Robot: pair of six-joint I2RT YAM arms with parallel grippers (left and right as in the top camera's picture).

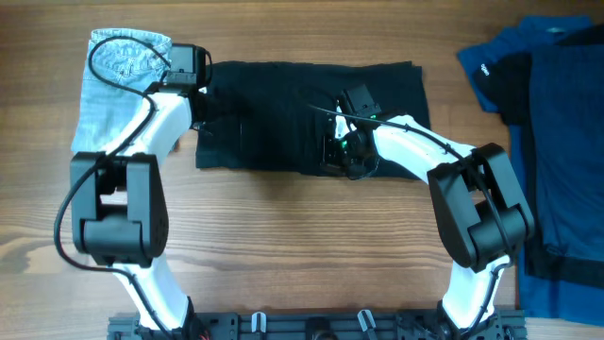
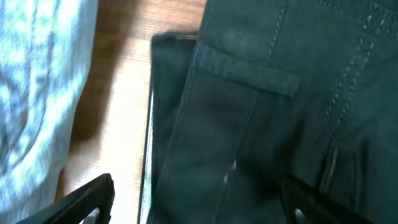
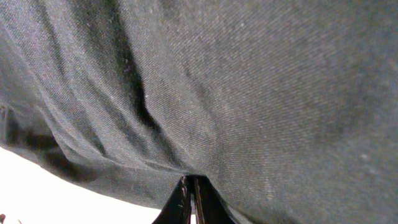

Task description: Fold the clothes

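The black shorts-like garment (image 1: 274, 113) lies flat across the table's far middle. My left gripper (image 1: 205, 94) hovers over its left edge, open, with one finger over bare wood and the other over the cloth; in the left wrist view (image 2: 199, 208) the black fabric (image 2: 261, 118) shows seams and a belt loop. My right gripper (image 1: 340, 144) is at the garment's near edge, right of centre. In the right wrist view its fingers (image 3: 193, 200) are pressed together on a fold of the black cloth (image 3: 249, 93), which drapes over them.
A light-blue denim garment (image 1: 118, 80) lies at the far left, next to my left gripper, and shows in the left wrist view (image 2: 31, 93). A dark blue garment pile (image 1: 557, 142) covers the right side. Bare wood table (image 1: 302, 246) stretches in front.
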